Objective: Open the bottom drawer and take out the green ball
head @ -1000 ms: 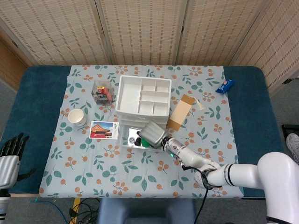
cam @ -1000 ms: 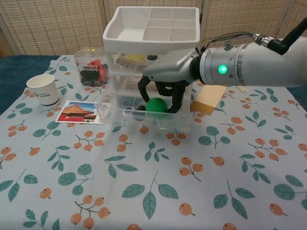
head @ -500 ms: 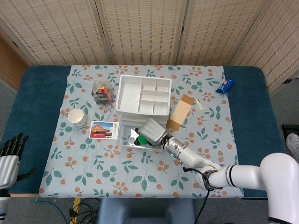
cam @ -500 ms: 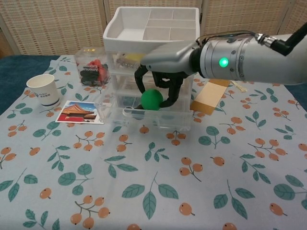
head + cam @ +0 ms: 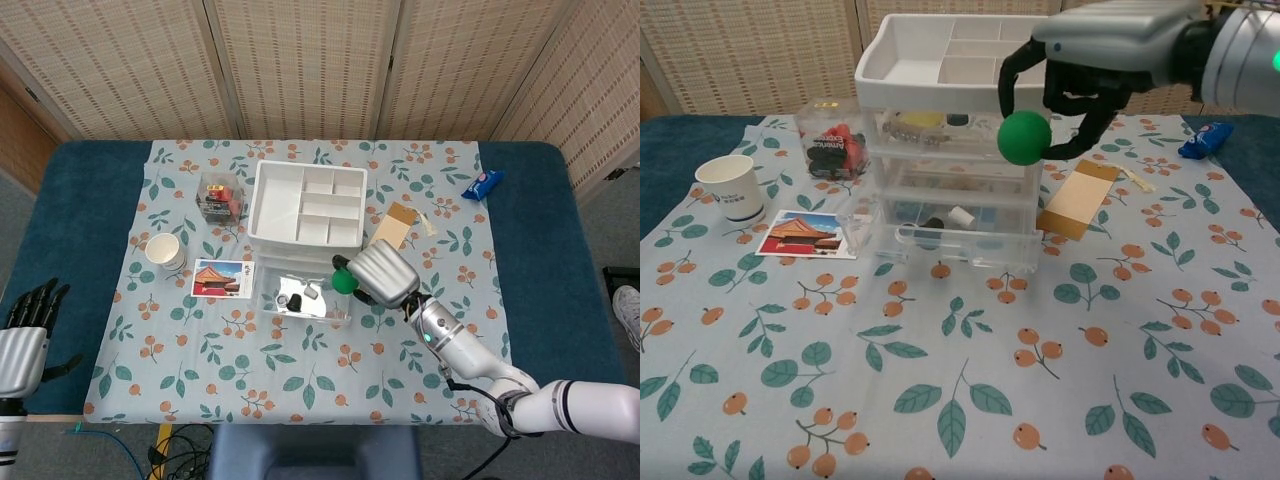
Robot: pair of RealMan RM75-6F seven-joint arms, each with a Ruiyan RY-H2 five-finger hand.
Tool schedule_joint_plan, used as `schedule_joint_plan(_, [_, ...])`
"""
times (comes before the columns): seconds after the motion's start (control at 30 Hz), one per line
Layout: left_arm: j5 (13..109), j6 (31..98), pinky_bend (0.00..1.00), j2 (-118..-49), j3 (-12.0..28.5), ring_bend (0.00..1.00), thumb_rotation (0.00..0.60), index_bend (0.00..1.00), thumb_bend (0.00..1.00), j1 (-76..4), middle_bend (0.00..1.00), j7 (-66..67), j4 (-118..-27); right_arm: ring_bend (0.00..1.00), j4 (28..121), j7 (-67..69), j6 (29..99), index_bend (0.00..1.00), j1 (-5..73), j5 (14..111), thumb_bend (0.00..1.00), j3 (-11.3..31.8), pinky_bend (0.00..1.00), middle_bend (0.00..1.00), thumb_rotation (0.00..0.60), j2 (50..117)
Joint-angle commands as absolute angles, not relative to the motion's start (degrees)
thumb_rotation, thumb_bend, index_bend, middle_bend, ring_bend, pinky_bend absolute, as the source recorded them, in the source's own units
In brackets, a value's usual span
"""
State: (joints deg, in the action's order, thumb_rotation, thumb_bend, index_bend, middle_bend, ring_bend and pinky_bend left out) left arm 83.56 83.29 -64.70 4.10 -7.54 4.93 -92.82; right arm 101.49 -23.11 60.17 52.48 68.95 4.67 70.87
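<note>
A table (image 5: 100, 250) under leaf-print cloth (image 5: 940, 380) bears drawer unit (image 5: 303, 215), cup (image 5: 165, 250), postcard (image 5: 223, 278).

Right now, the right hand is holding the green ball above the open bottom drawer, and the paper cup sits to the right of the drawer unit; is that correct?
Not quite. The right hand does hold the green ball above the open bottom drawer, but the paper cup sits to the left of the drawer unit, beyond the postcard. The chest view shows this plainly.

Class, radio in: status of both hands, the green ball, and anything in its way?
Right hand grips green ball, lifted above open clear bottom drawer. Left hand open, off table. Nothing blocking.
</note>
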Motion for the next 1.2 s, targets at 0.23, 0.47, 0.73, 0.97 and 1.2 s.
schedule_joint_plan(0.23, [84.0,83.1,0.07,-64.8,4.1,0.03,0.600,0.00,0.13,-8.0,0.00,5.4,-93.2,1.00,100.1,-16.6,64.1,0.50,43.2,70.2,0.33,0.8,1.00,0.93,0.600,67.1])
schedule_joint_plan(0.47, [84.2,83.0,0.07,-65.1,4.1,0.03,0.600,0.00,0.13,-8.3,0.00,5.7,-93.5,1.00,92.6,-13.7,59.1,0.50,41.7,67.9,0.35,0.4,1.00,0.93,0.600,72.4])
schedule_joint_plan(0.73, [83.7,83.1,0.07,-65.0,4.0,0.03,0.600,0.00,0.13,-8.0,0.00,5.4,-93.2,1.00,83.1,-12.3,53.5,0.50,42.4,67.0,0.36,1.3,1.00,0.93,0.600,81.6])
schedule_joint_plan(0.97, [83.4,83.3,0.07,-64.8,3.7,0.03,0.600,0.00,0.13,-7.5,0.00,4.8,-92.8,1.00,79.3,-12.3,51.4,0.50,42.8,67.6,0.36,2.2,1.00,0.92,0.600,86.0])
schedule_joint_plan(1.2, [83.4,83.5,0.07,-65.1,3.5,0.03,0.600,0.00,0.13,-7.3,0.00,4.7,-92.7,1.00,79.5,-13.1,50.5,0.36,42.6,67.5,0.36,2.7,1.00,0.92,0.600,86.1])
